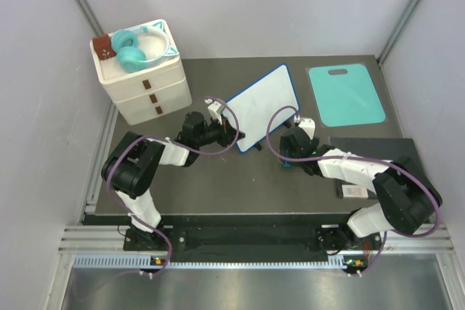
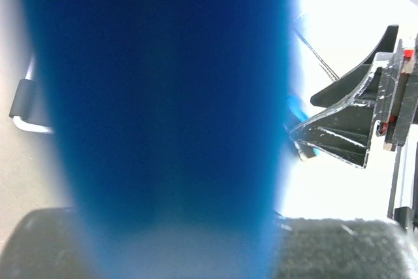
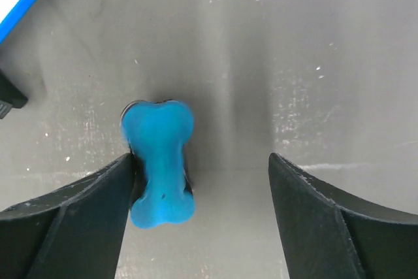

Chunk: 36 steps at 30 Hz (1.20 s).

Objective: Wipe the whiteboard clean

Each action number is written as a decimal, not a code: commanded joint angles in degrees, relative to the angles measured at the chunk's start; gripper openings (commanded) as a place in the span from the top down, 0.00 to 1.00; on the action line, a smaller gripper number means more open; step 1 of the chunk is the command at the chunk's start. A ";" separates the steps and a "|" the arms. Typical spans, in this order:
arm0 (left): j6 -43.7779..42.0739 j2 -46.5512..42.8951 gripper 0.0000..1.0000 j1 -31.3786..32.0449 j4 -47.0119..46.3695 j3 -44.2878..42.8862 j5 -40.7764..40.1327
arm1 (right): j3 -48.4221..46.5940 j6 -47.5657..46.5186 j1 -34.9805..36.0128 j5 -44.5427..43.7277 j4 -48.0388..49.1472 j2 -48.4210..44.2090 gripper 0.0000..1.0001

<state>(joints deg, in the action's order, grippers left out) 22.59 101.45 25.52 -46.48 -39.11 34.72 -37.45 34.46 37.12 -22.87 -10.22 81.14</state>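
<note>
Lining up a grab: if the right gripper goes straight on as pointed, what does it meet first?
Probably the blue bone-shaped toy, lying off-centre against one finger of the open right gripper; elsewhere, the table. Depth is unclear.

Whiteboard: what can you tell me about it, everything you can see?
The whiteboard is a small white rectangle with a thin blue rim and rounded corners, its face looking clean. It sits askew on the dark table, a small black foot showing by one edge. The left gripper is at its near left corner; whether it clamps the rim is unclear.
</note>
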 commanded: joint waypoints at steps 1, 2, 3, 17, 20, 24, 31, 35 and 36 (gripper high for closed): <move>-0.44 3.05 0.98 1.03 9.13 0.71 4.57 | -4.03 -2.37 0.49 -3.84 -1.21 -3.70 0.19; -0.27 3.05 0.97 1.02 8.95 0.53 4.48 | -4.12 -2.38 0.23 -4.19 -1.21 -4.23 0.18; -0.18 3.23 0.97 1.02 9.04 0.27 4.48 | -4.12 -2.46 -0.03 -4.11 -1.03 -4.76 0.16; 2.11 6.39 0.91 -0.12 9.65 -1.14 4.13 | -3.24 -5.19 -6.53 1.86 4.76 -11.10 0.11; 2.64 6.48 0.91 -0.38 8.52 -0.53 4.22 | -4.46 -5.89 -7.94 4.41 5.74 -9.52 0.12; 3.07 6.39 0.91 -0.82 8.16 0.35 4.21 | -5.35 -5.46 -9.79 6.96 6.70 -8.64 0.12; 3.78 7.89 0.81 -1.44 7.28 0.70 5.27 | -6.75 -6.16 -10.67 8.90 7.40 -5.04 0.12; 3.95 7.97 0.64 -1.61 6.14 0.97 5.88 | -7.02 -6.42 -11.46 10.74 9.07 -3.19 0.12; 3.87 7.89 0.64 -1.61 6.40 0.79 6.32 | -6.76 -6.51 -11.81 12.92 9.77 -2.92 0.12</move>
<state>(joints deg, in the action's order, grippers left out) 28.53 107.26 23.07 -46.59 -40.27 37.47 -41.89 28.99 26.98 -14.28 -4.89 76.84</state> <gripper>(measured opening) 0.347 0.883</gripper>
